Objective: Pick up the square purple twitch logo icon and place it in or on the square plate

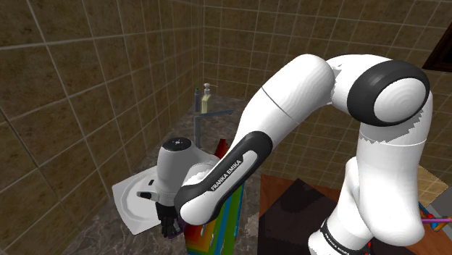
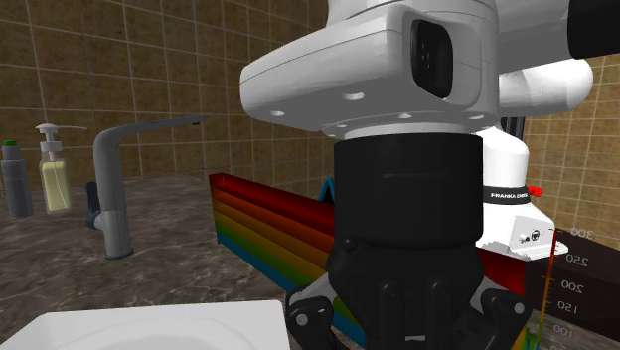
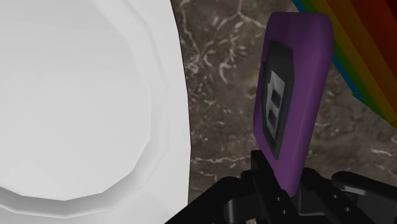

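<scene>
In the wrist view the purple Twitch icon stands on edge, a rounded square slab with a dark and white logo on its face. My black gripper is shut on its lower end, and the fingers clasp it from both sides. Beside the icon lies the white square plate, whose rim sits just across a strip of dark marble counter. From the shoulder view the gripper hangs low at the near corner of the plate. The second exterior view has the gripper close up, with the plate to its left.
A rainbow-striped block stands on the counter right beside the gripper, also seen as the block. A grey faucet, a soap dispenser and a dark bottle stand near the tiled wall.
</scene>
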Motion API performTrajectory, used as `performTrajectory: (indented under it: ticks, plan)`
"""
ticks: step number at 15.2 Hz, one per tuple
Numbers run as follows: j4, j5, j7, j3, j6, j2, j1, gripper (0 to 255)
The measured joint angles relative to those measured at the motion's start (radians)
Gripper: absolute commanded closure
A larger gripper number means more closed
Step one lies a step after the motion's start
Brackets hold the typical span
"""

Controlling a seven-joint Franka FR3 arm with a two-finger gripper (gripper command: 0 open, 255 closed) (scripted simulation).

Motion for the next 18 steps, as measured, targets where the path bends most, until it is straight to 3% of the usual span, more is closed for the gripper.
performTrajectory:
  ticks: [5,18]
  plan:
    - [0.0,0.005,-0.001,0.003,-0.022,-0.022,-0.003,255]
    - [0.034,0.033,-0.004,0.015,-0.184,-0.153,-0.016,255]
